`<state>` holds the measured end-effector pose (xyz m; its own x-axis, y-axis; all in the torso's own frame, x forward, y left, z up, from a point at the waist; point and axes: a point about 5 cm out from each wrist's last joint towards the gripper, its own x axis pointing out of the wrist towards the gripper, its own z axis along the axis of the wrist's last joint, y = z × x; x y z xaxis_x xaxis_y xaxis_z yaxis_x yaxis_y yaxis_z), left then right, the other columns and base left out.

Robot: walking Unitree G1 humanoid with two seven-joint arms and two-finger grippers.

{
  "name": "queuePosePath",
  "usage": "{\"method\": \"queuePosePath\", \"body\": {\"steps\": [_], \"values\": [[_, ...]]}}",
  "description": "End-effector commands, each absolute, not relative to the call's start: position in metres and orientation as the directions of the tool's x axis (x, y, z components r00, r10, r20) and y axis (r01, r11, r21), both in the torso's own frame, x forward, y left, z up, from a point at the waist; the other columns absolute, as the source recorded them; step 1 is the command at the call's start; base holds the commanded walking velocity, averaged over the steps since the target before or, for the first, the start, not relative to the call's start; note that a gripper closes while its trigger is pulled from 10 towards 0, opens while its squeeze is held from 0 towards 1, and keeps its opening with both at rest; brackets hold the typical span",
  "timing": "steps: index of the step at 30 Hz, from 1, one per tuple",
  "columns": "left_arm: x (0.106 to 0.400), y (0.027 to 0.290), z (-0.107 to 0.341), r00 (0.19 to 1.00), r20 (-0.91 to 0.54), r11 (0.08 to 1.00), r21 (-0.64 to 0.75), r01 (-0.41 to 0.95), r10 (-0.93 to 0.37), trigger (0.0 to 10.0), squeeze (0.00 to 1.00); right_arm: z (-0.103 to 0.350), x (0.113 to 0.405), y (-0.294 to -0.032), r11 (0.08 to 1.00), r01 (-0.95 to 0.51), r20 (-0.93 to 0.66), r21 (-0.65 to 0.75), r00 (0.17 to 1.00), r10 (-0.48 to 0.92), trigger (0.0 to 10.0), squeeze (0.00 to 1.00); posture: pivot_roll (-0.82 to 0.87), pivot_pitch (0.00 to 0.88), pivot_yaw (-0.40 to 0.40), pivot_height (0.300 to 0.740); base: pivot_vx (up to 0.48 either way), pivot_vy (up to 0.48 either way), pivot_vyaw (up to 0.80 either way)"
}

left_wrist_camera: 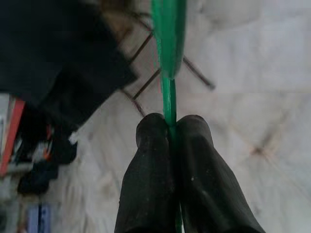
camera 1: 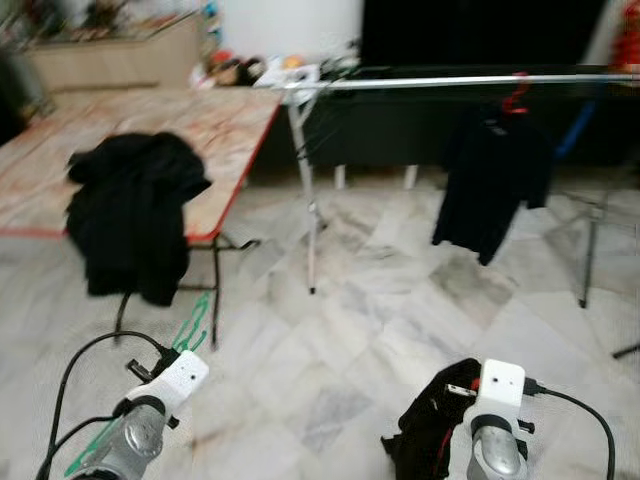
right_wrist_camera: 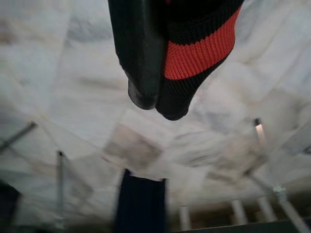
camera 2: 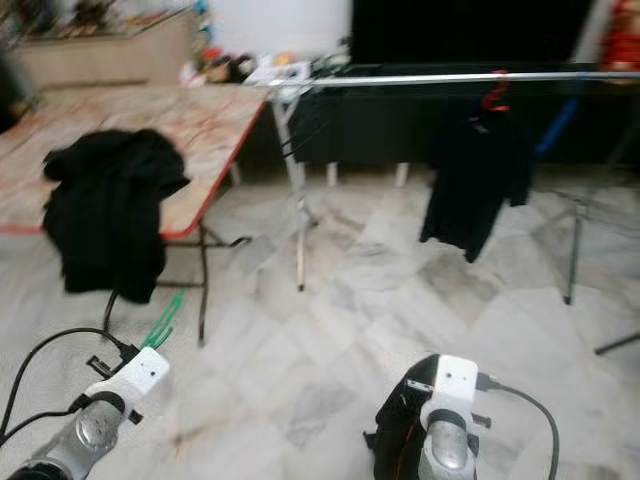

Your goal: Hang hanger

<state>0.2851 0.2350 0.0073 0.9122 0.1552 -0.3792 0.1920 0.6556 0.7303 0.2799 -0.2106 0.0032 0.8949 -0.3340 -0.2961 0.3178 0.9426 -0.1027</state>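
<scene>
Left tool (left_wrist_camera: 170, 127): we see its two black fingers (left_wrist_camera: 148, 170) pressed together, pinching the thin green hanger (left_wrist_camera: 168, 29) between the tips
Green hanger: held low at our left, over the marble floor (camera 1: 350, 330), just beside the counter's leg
Right tool (right_wrist_camera: 155, 99): we make out one black finger beside a black garment with a red knit band (right_wrist_camera: 194, 53); we cannot tell whether the fingers are spread or closed
Counter (camera 1: 200, 125): ahead on our left, a black garment (camera 1: 130, 215) draped over its near edge
Rail (camera 1: 460, 80): a silver bar running across ahead of us, well apart from both tools
Hung shirt (camera 1: 490, 185): black, on a red hanger (camera 1: 516, 98) hooked over the rail
</scene>
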Motion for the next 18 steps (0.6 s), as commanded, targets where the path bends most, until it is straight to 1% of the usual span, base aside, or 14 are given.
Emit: {"method": "queuePosePath", "body": {"steps": [1, 4, 5, 6, 8, 9, 10, 11, 12, 13, 14, 17, 18], "values": [[0.260, 0.236, -0.018, 0.859, -0.479, 0.652, 0.713, 0.260, 0.181, 10.0, 0.00, 0.006, 0.282, -0.210, 0.942, 0.320, -0.283, -0.097, 0.899, -0.335, 10.0, 0.00, 0.10, 0.054, 0.058, 0.740, 0.000, 0.000, 0.00], [0.265, 0.226, -0.014, 0.876, -0.468, 0.745, 0.624, 0.238, 0.113, 10.0, 0.00, 0.006, 0.282, -0.210, 0.943, 0.317, -0.283, -0.102, 0.899, -0.333, 10.0, 0.00, 0.09, 0.055, 0.056, 0.740, 0.000, 0.000, 0.00], [0.269, 0.218, -0.011, 0.885, -0.463, 0.806, 0.543, 0.237, 0.052, 10.0, 0.00, 0.006, 0.283, -0.209, 0.943, 0.315, -0.282, -0.104, 0.900, -0.332, 10.0, 0.00, 0.09, 0.056, 0.055, 0.740, 0.000, 0.000, 0.00], [0.274, 0.209, -0.007, 0.891, -0.454, 0.874, 0.424, 0.238, -0.022, 10.0, 0.00, 0.008, 0.284, -0.210, 0.943, 0.314, -0.280, -0.106, 0.901, -0.332, 10.0, 0.00, 0.09, 0.056, 0.054, 0.740, 0.000, 0.000, 0.00], [0.280, 0.200, -0.001, 0.893, -0.438, 0.911, 0.319, 0.261, -0.102, 10.0, 0.00, 0.009, 0.286, -0.211, 0.944, 0.313, -0.276, -0.108, 0.902, -0.331, 10.0, 0.00, 0.09, 0.056, 0.053, 0.740, 0.000, 0.000, 0.00], [0.284, 0.191, 0.005, 0.884, -0.424, 0.911, 0.254, 0.325, -0.197, 10.0, 0.00, 0.012, 0.289, -0.211, 0.943, 0.313, -0.274, -0.113, 0.903, -0.332, 10.0, 0.00, 0.09, 0.057, 0.053, 0.740, 0.000, 0.000, 0.00], [0.284, 0.191, 0.005, 0.884, -0.424, 0.911, 0.254, 0.325, -0.197, 10.0, 0.00, 0.012, 0.289, -0.211, 0.943, 0.313, -0.274, -0.113, 0.903, -0.332, 10.0, 0.00, 0.09, 0.057, 0.053, 0.740, 0.000, 0.000, 0.00], [0.286, 0.185, 0.008, 0.873, -0.415, 0.900, 0.227, 0.371, -0.255, 10.0, 0.00, 0.014, 0.291, -0.213, 0.941, 0.322, -0.270, -0.109, 0.901, -0.340, 10.0, 0.00, 0.09, 0.056, 0.053, 0.740, 0.000, 0.000, 0.00], [0.289, 0.176, 0.014, 0.842, -0.408, 0.870, 0.187, 0.457, -0.354, 10.0, 0.00, 0.020, 0.297, -0.214, 0.936, 0.345, -0.260, -0.076, 0.899, -0.353, 10.0, 0.00, 0.09, 0.056, 0.053, 0.740, 0.000, 0.000, 0.00], [0.289, 0.174, 0.015, 0.833, -0.406, 0.861, 0.179, 0.476, -0.376, 10.0, 0.00, 0.021, 0.298, -0.215, 0.934, 0.350, -0.258, -0.067, 0.898, -0.355, 10.0, 0.00, 0.09, 0.056, 0.053, 0.740, 0.000, 0.000, 0.00], [0.290, 0.171, 0.018, 0.803, -0.409, 0.823, 0.183, 0.538, -0.434, 10.0, 0.00, 0.026, 0.303, -0.215, 0.931, 0.363, -0.249, -0.045, 0.898, -0.362, 10.0, 0.00, 0.09, 0.055, 0.053, 0.740, 0.000, 0.000, 0.00], [0.291, 0.165, 0.025, 0.728, -0.430, 0.743, 0.171, 0.647, -0.534, 10.0, 0.00, 0.036, 0.314, -0.215, 0.922, 0.388, -0.254, -0.005, 0.891, -0.376, 10.0, 0.00, 0.09, 0.055, 0.052, 0.740, 0.000, 0.000, 0.00], [0.291, 0.164, 0.026, 0.716, -0.433, 0.730, 0.170, 0.662, -0.548, 10.0, 0.00, 0.037, 0.315, -0.215, 0.921, 0.390, -0.256, -0.006, 0.889, -0.378, 10.0, 0.00, 0.09, 0.055, 0.052, 0.740, 0.000, 0.000, 0.00]]}}
